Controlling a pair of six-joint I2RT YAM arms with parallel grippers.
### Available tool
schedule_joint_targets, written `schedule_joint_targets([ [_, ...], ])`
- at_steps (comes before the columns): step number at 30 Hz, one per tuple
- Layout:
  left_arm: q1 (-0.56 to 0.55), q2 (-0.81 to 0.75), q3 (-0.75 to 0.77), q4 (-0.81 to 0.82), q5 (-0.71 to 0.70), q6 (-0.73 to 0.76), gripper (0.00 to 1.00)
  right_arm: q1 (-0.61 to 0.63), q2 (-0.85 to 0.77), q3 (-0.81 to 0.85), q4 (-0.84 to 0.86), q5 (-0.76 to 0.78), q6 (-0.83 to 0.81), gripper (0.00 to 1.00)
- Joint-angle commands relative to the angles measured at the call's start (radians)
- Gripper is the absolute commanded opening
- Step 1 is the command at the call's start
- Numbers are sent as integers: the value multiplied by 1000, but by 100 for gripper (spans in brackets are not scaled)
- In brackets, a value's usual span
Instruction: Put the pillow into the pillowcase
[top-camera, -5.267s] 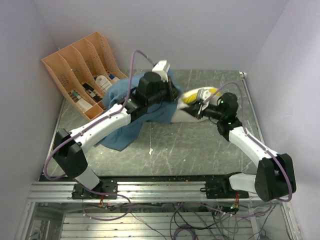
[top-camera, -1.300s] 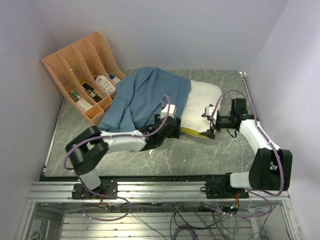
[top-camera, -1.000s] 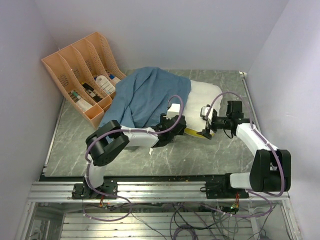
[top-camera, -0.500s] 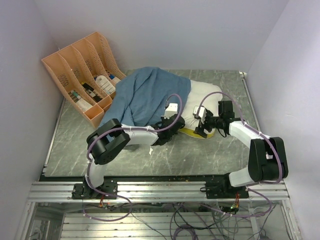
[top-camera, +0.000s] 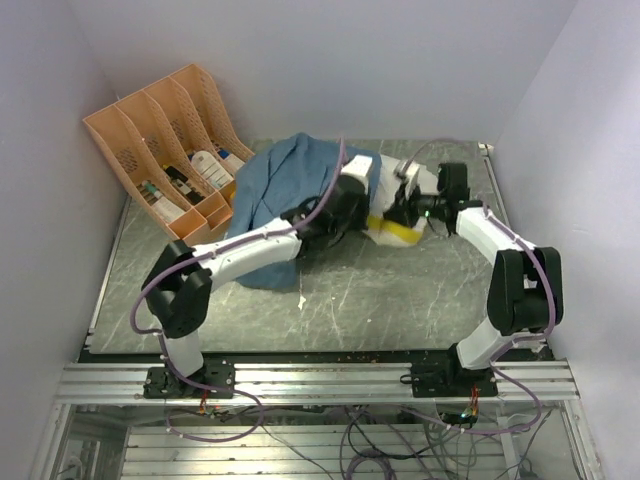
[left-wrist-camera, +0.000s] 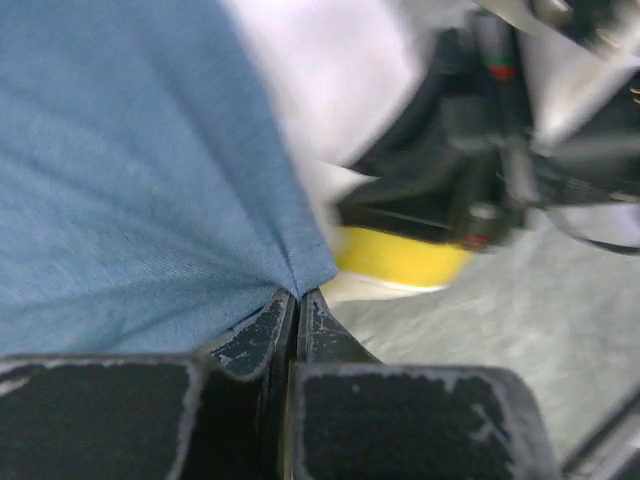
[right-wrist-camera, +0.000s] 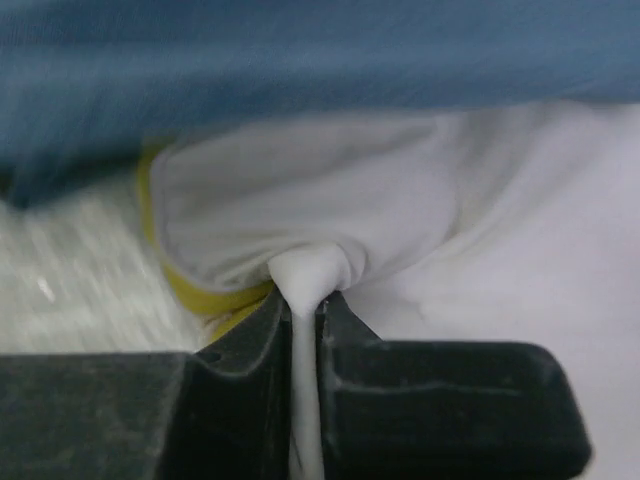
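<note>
Pinching the blue fabric pillowcase (left-wrist-camera: 130, 170), the left gripper (left-wrist-camera: 298, 300) is closed tight. The right gripper (right-wrist-camera: 304, 305) clamps the plump cream-white pillow (right-wrist-camera: 400, 215). Labels in the orange rack (top-camera: 125, 140) are illegible.

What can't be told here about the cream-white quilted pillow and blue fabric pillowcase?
Top external: the blue fabric pillowcase and left arm cover most of the cream-white quilted pillow; how far in is hidden.
Left wrist: the right arm is motion-blurred.
Top external: the orange slotted organizer holds items too small to identify.
</note>
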Motion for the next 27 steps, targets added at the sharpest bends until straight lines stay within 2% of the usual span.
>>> schedule_joint_targets([
  [1,-19,-57,287,-146,271,81,7,-64,-65,188,530,-176,795,0],
  [3,-19,-64,323,-198,302,93,7,-99,-65,200,773,-114,1050,0],
  [5,-16,-71,327,-206,343,88,7,-86,-43,208,844,-65,1135,0],
  [8,-3,-58,349,-216,410,79,7,59,-8,164,784,-155,1088,0],
  [10,16,-59,358,-232,413,73,7,197,-58,37,788,-214,1036,0],
  [11,32,-71,346,-225,414,65,7,251,-98,-30,815,-228,1040,0],
  [12,52,-89,323,-204,427,48,7,279,-132,-105,919,-240,1080,0],
  [13,76,-118,293,-166,458,24,7,273,-157,-150,979,-242,1134,0],
  [15,118,-189,237,-65,527,-40,7,176,-179,-166,1021,-212,1187,0],
  [17,143,-231,218,-25,558,-61,7,49,-150,-168,1111,-140,1267,0],
  [19,154,-245,231,-14,576,-71,7,6,-104,-168,1208,-152,1335,0],
  [21,156,-227,250,-9,623,-84,7,61,-94,-197,1260,-212,1339,0],
  [24,154,-171,235,53,729,-144,7,170,-147,-261,1232,-186,1200,2],
  [27,127,-167,120,157,783,-215,7,139,-152,-253,1157,-279,1116,10],
])
